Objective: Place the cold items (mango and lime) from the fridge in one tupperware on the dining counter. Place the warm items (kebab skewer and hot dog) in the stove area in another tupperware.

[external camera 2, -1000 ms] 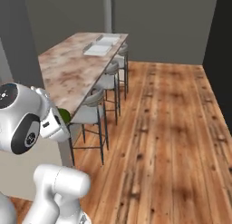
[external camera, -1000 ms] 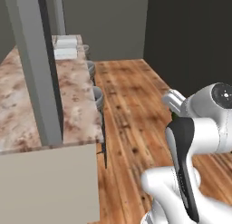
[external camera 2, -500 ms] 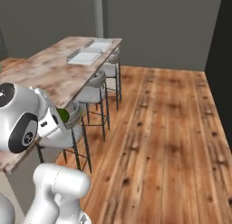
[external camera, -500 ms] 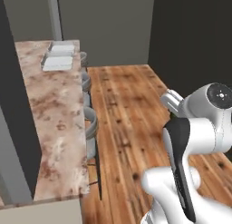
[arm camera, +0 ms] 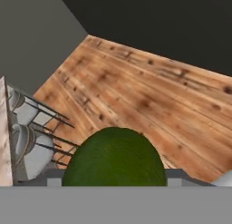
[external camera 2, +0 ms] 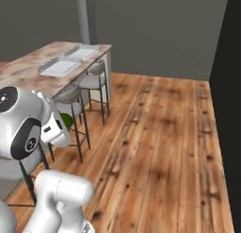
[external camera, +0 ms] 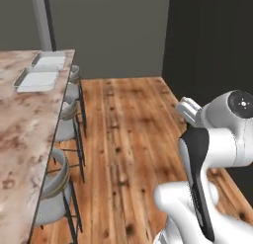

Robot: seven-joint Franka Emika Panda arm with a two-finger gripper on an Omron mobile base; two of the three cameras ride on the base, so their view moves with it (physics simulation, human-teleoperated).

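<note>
Lime (arm camera: 114,157), dark green and round, sits gripped between the tool's part-open jaws above the wooden floor, beside the dining counter (external camera 2: 28,69); likely light, firm, smooth, best held across its middle.

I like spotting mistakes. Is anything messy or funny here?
Nothing stands out. Two trays sit neatly on the dining counter, stools line up, and the claw holds a green fruit.
</note>
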